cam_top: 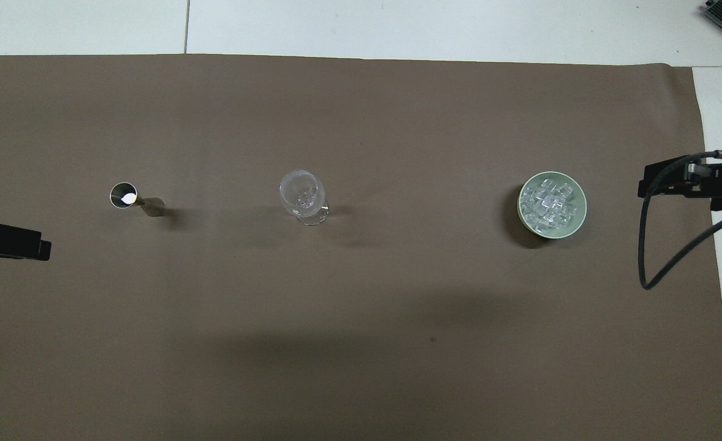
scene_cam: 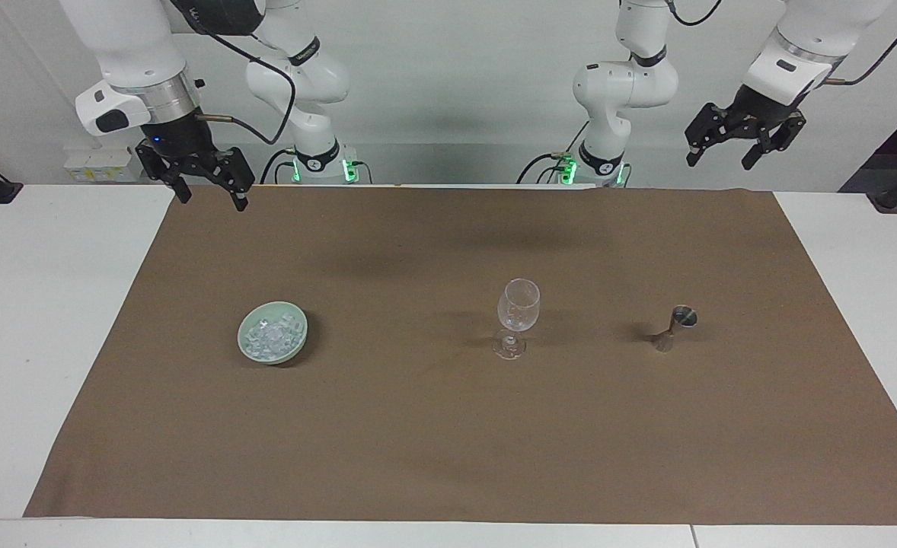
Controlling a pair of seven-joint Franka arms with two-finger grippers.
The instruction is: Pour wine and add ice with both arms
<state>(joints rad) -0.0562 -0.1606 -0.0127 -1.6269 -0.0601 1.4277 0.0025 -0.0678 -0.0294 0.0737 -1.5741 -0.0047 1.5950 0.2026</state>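
Both arms waited raised at the robots' edge of the counter [scene_cam: 52, 304]. Left gripper [scene_cam: 723, 156] and right gripper [scene_cam: 209, 190] each hung with fingers spread, holding nothing. The ice [scene_cam: 272, 335] sat heaped in a pale green bowl [scene_cam: 247, 346] toward the right arm's end of the brown mat [scene_cam: 448, 441]. The stemmed glass [scene_cam: 518, 304] stood upright mid-mat (apparently unfilled), a metal jigger [scene_cam: 677, 326] toward the left arm's end.

ice [scene_cam: 271, 334]: heap of small clear glassy cubes piled in a pale green bowl [scene_cam: 296, 344] | bowl sits upright on the brown mat, toward the right arm's end, roughly 9 o'clock of the stemmed glass [scene_cam: 518, 307] in the facing view, well apart from it | cubes fill most of the bowl
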